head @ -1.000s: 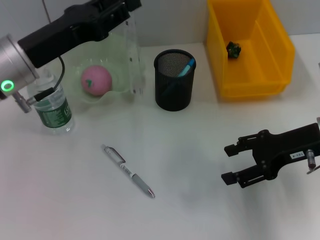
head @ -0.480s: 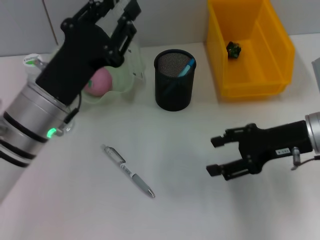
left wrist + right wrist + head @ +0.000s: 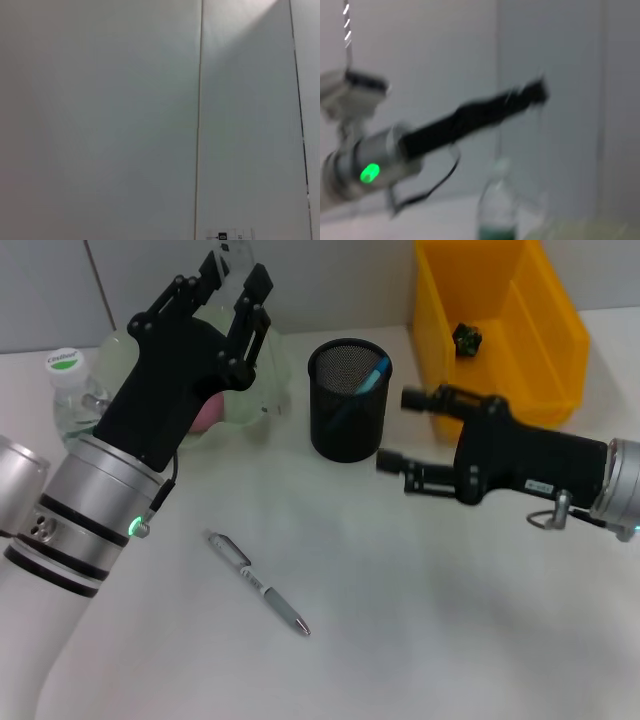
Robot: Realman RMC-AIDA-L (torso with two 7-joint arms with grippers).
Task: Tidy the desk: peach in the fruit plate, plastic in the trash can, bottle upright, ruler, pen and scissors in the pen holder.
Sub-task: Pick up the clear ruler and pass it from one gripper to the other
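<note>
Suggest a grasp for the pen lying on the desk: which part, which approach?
Judging from the head view: take the pen at mid-barrel, coming straight down from above, with the fingers closing across its width. It lies flat and diagonal on the desk with open space all round, so the gripper must turn to match. The open right gripper looks the freer one; the left gripper holds the ruler.

Black grippers, silver wrist cuffs, green indicator lights.
</note>
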